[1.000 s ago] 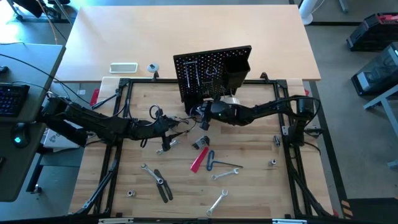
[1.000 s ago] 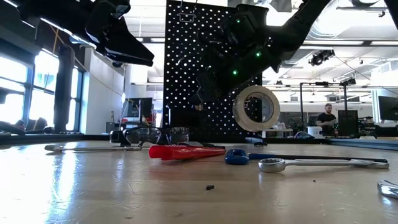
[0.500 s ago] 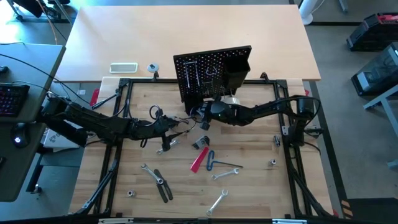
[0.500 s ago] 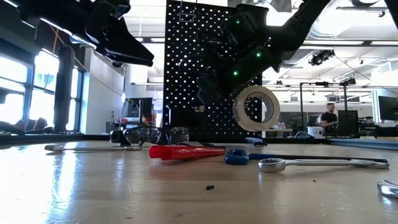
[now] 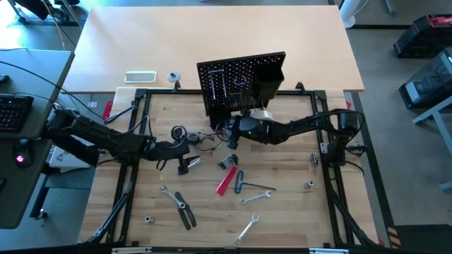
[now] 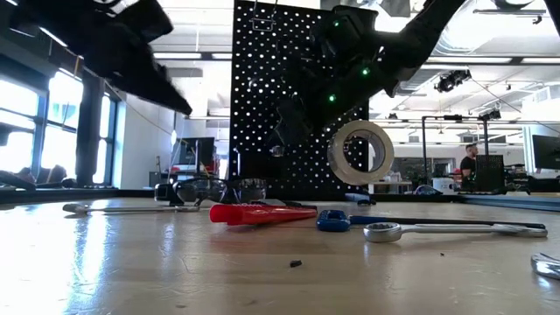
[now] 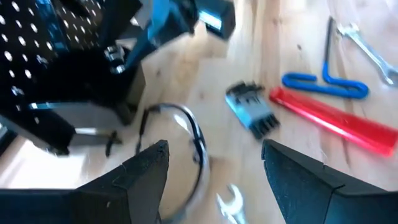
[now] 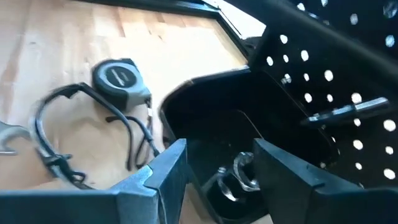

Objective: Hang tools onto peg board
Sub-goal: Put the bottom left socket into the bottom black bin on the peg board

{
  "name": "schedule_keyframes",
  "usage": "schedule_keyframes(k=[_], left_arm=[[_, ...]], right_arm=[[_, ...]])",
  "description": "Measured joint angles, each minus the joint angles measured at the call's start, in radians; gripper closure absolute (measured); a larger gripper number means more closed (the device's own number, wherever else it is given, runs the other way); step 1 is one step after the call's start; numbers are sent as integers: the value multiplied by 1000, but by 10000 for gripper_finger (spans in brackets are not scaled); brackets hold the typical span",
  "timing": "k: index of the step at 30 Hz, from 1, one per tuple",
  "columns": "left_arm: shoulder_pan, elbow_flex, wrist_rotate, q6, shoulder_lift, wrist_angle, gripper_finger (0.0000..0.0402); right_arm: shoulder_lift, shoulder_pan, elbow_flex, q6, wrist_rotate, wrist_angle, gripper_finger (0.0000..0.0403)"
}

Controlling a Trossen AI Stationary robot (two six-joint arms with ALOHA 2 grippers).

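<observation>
Across the lower two thirds of the high view, the wooden table [image 5: 296, 212] is taking up most of the frame, with the tools scattered over it. Standing upright at the upper middle of that view is the black peg board [image 5: 240, 83], with a black box bin [image 5: 269, 83] fixed on its right half and metal hooks showing pale on its left half.

From the left edge, the left arm is reaching toward the centre, and the left gripper [image 5: 185, 146] is hanging over the table just left of centre; in its wrist view the fingers [image 7: 146, 168] are standing wide apart around nothing. From the right edge, the right arm is stretching to the base of the board, where the right gripper [image 5: 228, 131] is sitting; in its wrist view the fingers [image 8: 166, 169] are spread apart with no tool between them, close against the board's foot.

At the centre-right of the low view, a pale tape roll [image 6: 360, 152] is hanging in front of the board, beside the right arm. Below centre in the high view, a red-handled cutter [image 5: 226, 182] is lying diagonally, with a blue-handled tool [image 5: 239, 181] just to its right and a silver wrench [image 5: 257, 197] beyond that. Black-handled pliers [image 5: 185, 212] are lying toward the lower left, and another wrench [image 5: 245, 231] is resting near the bottom edge. A small tape measure [image 8: 120, 78] is sitting at the upper left of the right wrist view.
</observation>
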Motion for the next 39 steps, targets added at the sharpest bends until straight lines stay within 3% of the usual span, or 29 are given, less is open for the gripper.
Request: schedule_keyframes(k=[8, 15, 20, 26, 31, 39], left_arm=[[-136, 0, 39, -203, -184, -245, 151], [-378, 0, 156, -470, -257, -334, 151], [-578, 0, 187, -684, -210, -320, 151], [-745, 0, 188, -921, -130, -255, 151], [-837, 0, 195, -1064, -51, -231, 151], [-930, 0, 291, -1194, 72, -204, 151]], right_arm=[[-42, 55, 0, -47, 31, -11, 226], [-49, 98, 0, -69, 31, -30, 226], [-49, 117, 0, -74, 31, -45, 226], [-49, 123, 0, -73, 30, -50, 226], [-49, 123, 0, -62, 23, -50, 226], [-49, 123, 0, -20, 11, -49, 226]])
